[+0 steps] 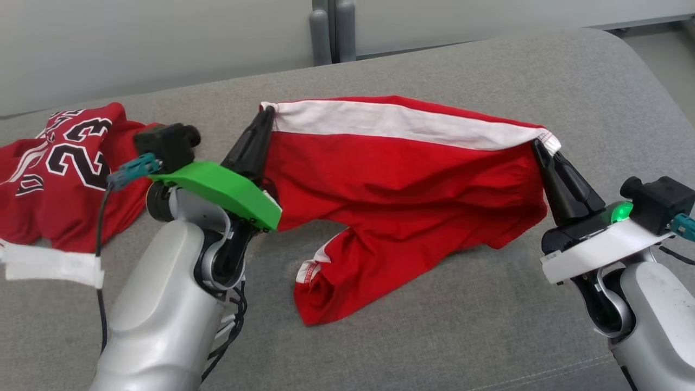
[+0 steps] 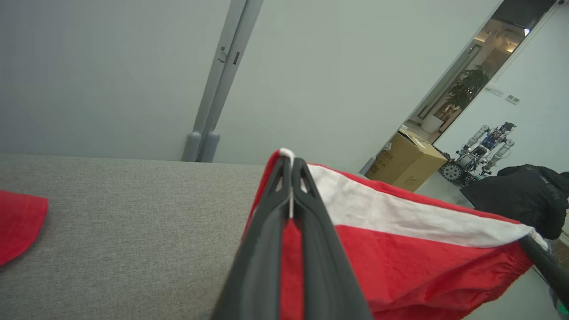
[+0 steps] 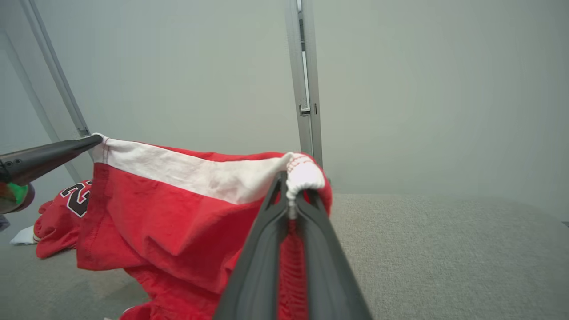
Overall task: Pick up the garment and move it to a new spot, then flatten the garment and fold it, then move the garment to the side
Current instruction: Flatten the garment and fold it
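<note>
Head view: left gripper (image 1: pixel 267 113) clamped on leg-hem corner, right gripper (image 1: pixel 537 144) on waistband (image 1: pixel 396 122) corner of red shorts (image 1: pixel 402 184), stretched above grey cushion (image 1: pixel 488 309), legs resting on it; thin corner pinch may slip if arms pull apart

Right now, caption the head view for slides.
Left gripper and right gripper, jaws shut, stretch red shorts along the white side stripe over grey couch.

Count: 2 red garments (1 shorts (image 1: pixel 402 179) with white side stripe, 1 number-23 jersey (image 1: pixel 59 179)), 2 grippers (left gripper (image 1: pixel 266 117), right gripper (image 1: pixel 537 144)), 1 white strip (image 1: pixel 51 266), 1 grey upholstered surface (image 1: pixel 488 326), 1 cardboard box (image 2: pixel 406 162), 1 other robot (image 2: pixel 482 151), 1 potted plant (image 2: pixel 466 89).
</note>
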Tool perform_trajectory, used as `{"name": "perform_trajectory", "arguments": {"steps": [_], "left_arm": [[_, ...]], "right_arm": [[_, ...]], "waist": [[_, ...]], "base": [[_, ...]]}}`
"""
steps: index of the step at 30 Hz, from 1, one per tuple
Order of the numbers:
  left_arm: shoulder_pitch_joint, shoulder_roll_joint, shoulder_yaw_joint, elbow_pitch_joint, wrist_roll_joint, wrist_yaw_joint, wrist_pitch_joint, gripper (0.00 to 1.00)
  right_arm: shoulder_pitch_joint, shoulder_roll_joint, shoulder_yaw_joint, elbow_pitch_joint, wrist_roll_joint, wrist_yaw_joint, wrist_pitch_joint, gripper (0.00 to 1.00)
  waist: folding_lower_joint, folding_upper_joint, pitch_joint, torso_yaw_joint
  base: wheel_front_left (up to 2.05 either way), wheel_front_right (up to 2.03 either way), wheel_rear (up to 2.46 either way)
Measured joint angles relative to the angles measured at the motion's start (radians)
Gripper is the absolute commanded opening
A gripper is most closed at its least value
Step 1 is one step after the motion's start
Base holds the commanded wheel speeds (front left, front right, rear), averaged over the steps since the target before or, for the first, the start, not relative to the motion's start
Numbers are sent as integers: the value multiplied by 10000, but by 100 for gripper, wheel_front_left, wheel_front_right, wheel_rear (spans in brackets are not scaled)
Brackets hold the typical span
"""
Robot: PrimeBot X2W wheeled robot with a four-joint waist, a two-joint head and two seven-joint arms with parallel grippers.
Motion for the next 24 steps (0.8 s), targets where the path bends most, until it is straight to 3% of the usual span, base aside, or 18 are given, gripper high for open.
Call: {"name": "perform_trajectory", "arguments": {"steps": [10, 16, 20, 24], "left_arm": [[1534, 439, 1298, -2410, -639, -234, -1668, 0], [1705, 1055, 1887, -3475, -696, -178, -1567, 0], [1537, 1310, 2027, -3444, -1078, 38, -963, 0], [409, 1430, 2311, -2727, -1160, 443, -472, 0]], "right_arm": [[-37, -529, 577, -1732, 1570, 0, -15, 0], [-1065, -1064, 913, -2493, 2349, 0, 568, 0], [-2360, -1220, 1559, -2006, 2690, 4, 1824, 0], [-3947, -796, 1396, -489, 2778, 0, 2738, 0]], "waist": [[0, 0, -678, 251], [0, 0, -832, 331], [0, 0, -756, 355], [0, 0, -572, 422]], "base": [[0, 0, 0], [0, 0, 0], [0, 0, 0], [0, 0, 0]]}}
